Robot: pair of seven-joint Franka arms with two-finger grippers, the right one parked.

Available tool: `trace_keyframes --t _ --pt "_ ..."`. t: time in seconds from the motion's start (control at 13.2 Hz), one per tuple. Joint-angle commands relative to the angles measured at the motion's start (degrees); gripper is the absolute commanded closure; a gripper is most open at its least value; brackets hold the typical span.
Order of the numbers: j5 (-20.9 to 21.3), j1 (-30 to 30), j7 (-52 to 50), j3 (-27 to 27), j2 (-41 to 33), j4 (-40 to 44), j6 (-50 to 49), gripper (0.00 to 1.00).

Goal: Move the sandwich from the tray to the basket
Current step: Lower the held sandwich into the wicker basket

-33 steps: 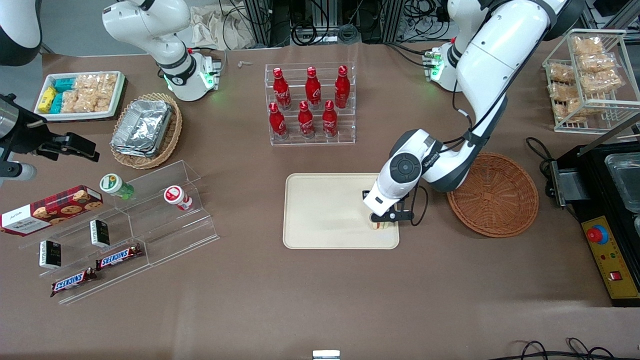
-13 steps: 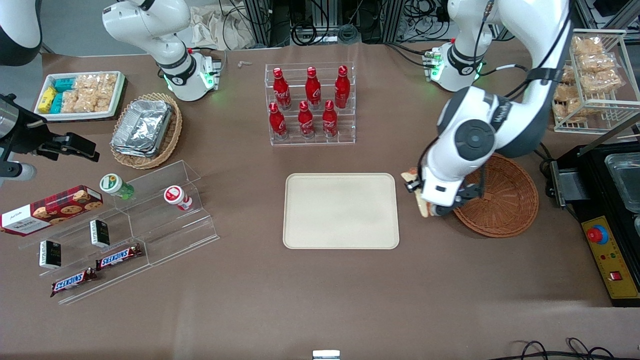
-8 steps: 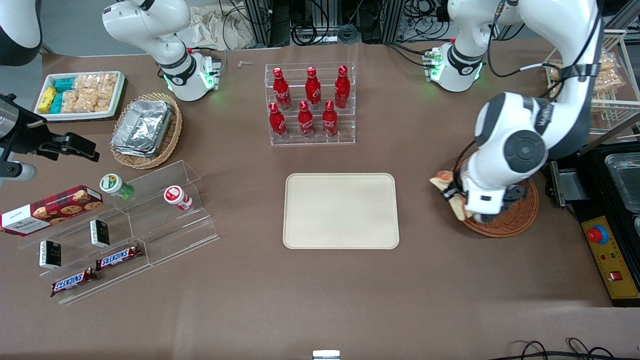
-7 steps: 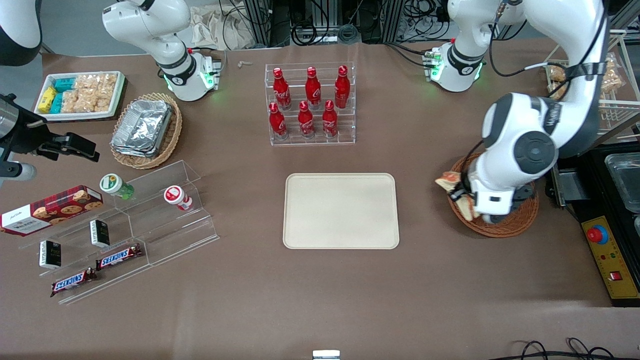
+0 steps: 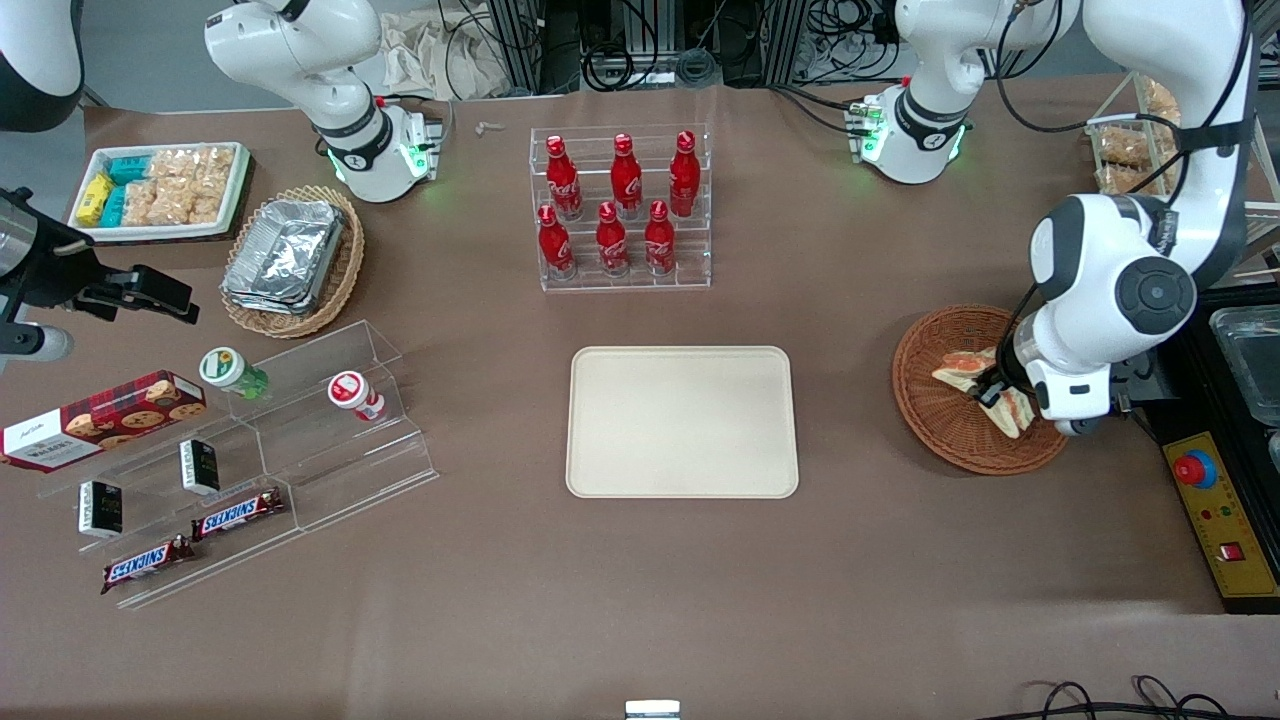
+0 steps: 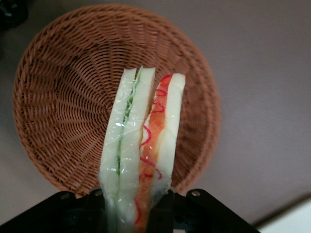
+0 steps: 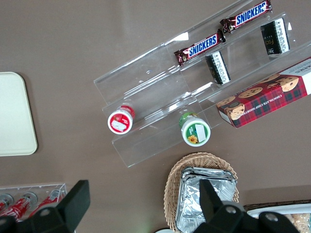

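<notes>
Sandwich shifted over basket | claw above basket, clamping sandwich

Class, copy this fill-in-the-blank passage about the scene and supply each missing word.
The left arm's gripper holds the wrapped ____ over the basket. The clear rack contains ____ red bottles. The cookie box lies toward the ____ arm's end of the table.

Missing words: sandwich; six; parked.
</notes>
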Motion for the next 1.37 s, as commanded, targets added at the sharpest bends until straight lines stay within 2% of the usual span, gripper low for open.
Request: trace_keyframes --t 0.0,0.23,0.68,0.84,0.91,0.99,1.06,1.14,1.22,1.29 --pt "-0.10 -0.52 0.09 2.11 -0.91 -3.67 3.69 0.98" --pt "-0.28 -0.43 0.00 4.75 2.87 -3.85 7.20 0.98" --pt "-0.28 -0.52 0.87 4.93 7.10 -3.85 10.11 0.95" --pt "-0.10 -0.61 0.97 4.93 7.80 -3.85 10.03 0.88" --pt "-0.10 -0.61 0.97 4.93 8.23 -3.85 10.11 0.81" --pt "-0.10 -0.61 0.97 4.84 8.33 -3.68 10.20 0.62" --pt "-0.10 -0.61 0.97 4.93 8.41 -3.59 10.29 0.34" --pt "-0.10 -0.61 0.97 4.84 8.50 -3.50 10.46 0.17" --pt "-0.02 -0.61 0.97 4.84 8.42 -3.50 10.64 0.04" --pt "0.07 -0.70 0.97 4.76 8.33 -3.41 10.82 0.01"
